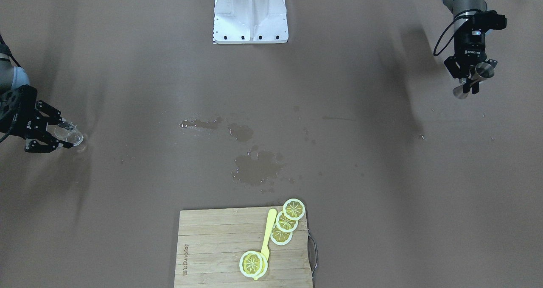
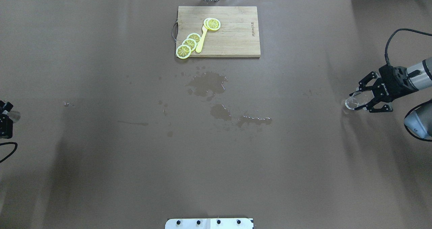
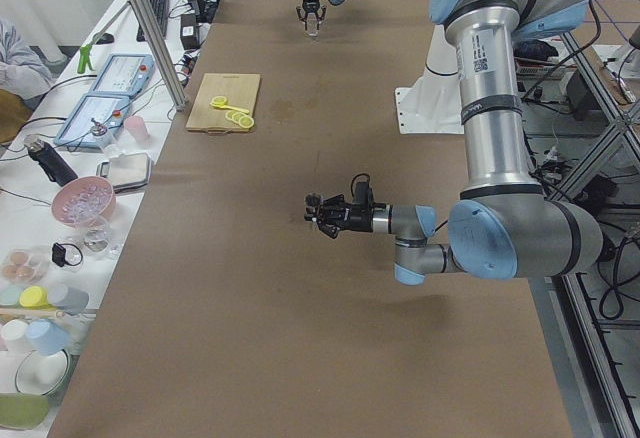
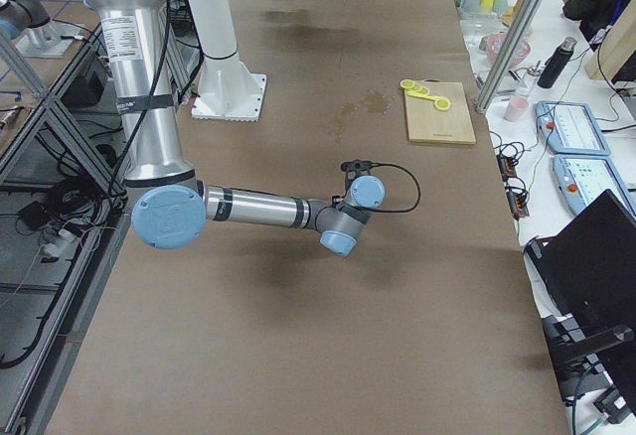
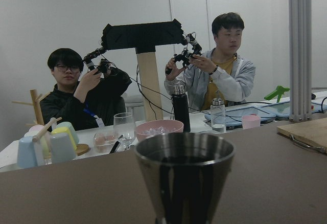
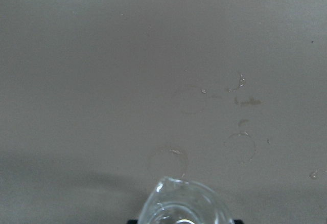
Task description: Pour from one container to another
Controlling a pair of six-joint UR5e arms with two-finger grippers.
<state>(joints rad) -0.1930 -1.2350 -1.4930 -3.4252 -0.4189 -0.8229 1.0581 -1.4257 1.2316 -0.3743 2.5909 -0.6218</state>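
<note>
Stretching across every view is the brown surface (image 2: 101, 171), with the two arms working at its opposite ends, well apart from each other. Near the middle of the far edge from the robot lies a wooden cutting board (image 1: 212, 245), and between it and the robot's base several wet patches (image 1: 256, 167) darken the surface. At the robot's right end, the right pincer (image 1: 63, 132) has its fingers opening at the sides of the small clear glass (image 1: 73, 135), which is tipped with its mouth pointing away from the wrist, low over the surface; whether it touches cannot be told. At the robot's left end, the left pincer (image 1: 468, 83) reaches out level and is clamped about the middle of the steel jigger (image 1: 484, 70), held upright with its open cup uppermost. On the board, a yellow plastic knife (image 1: 268, 233) lies across the short way, and lemon slices (image 1: 293, 208) sit in an overlapping row beside it, with more by its other end.
</note>
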